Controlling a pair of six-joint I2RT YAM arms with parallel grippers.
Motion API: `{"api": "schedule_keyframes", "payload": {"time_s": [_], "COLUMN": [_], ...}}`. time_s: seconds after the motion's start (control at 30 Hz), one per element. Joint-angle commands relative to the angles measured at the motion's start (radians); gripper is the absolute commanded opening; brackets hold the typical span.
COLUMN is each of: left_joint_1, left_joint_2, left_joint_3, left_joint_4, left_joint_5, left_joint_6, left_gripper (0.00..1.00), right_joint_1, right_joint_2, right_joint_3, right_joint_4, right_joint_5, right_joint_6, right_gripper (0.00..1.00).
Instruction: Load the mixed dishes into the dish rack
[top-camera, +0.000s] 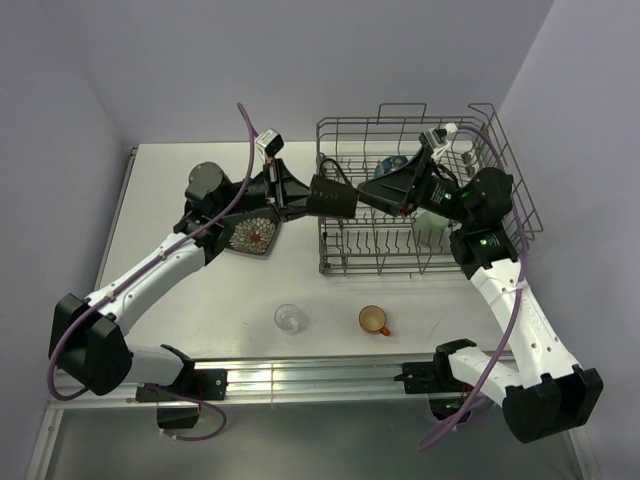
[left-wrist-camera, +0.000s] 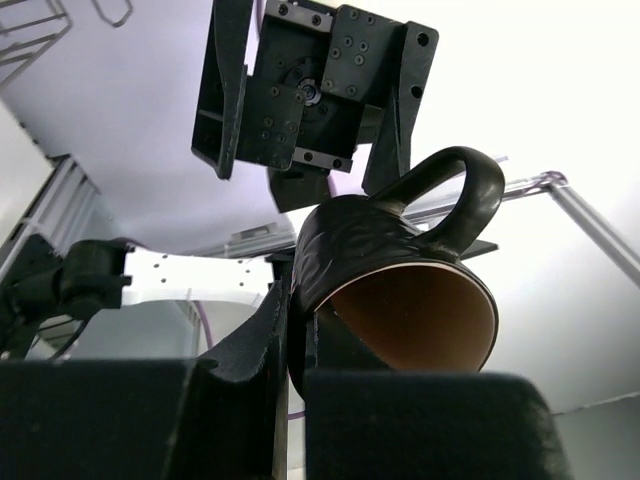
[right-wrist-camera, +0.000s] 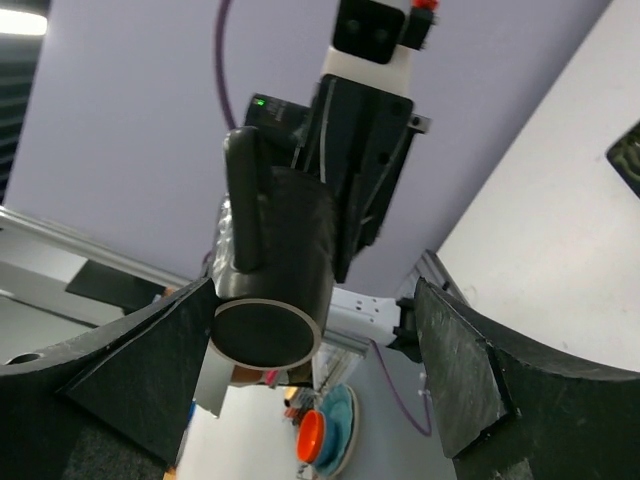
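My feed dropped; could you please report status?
Left claw shut on dark brown mug at left edge of grey wire rack. Right claw open, facing it. Nothing between.

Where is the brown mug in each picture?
Top view: the brown mug is in the middle, up in the air by the left edge of the rack.
Left wrist view: the mug is right of centre, with its opening facing the camera and its handle up.
Right wrist view: the mug is left of centre, with its bottom facing the camera.
Shared landmark: the left gripper, clamped on the mug, shows in all three.
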Motion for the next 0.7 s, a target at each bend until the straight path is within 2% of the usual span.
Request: {"api": "schedule_keyframes", "payload": {"time_s": [0.0,0.3,0.4,0.67], "left_joint_1": [0.015,0.015,0.013,0.013], "left_joint_2": [0.011,0.02,0.023,-0.004], "left_joint_3": [0.028,0.05,0.066,0.077], "left_joint_4": [0.233,0.14,0.111,0.031], "left_joint_5": [-0.077,-0.091,-0.093,-0.093], "left_joint_6": [-0.125,-0.073,-0.056,-0.009], "left_gripper": [0.0,0.0,0.0,0.0], "right_joint_1": [0.041,0.15,0.166,0.166], "right_joint_2": [0.004,0.03,0.022,0.037], "right_joint_3": [0.039,0.099,0.131,0.157], "right_joint_4": [0.152,0.148,0.07,-0.006], "right_joint_5": [-0.049,-0.01,0.01,0.041], "right_joint_6": [0.068,0.087,0.032,-0.057], "right_gripper": [0.87,0.83,0.83,0.82]}}
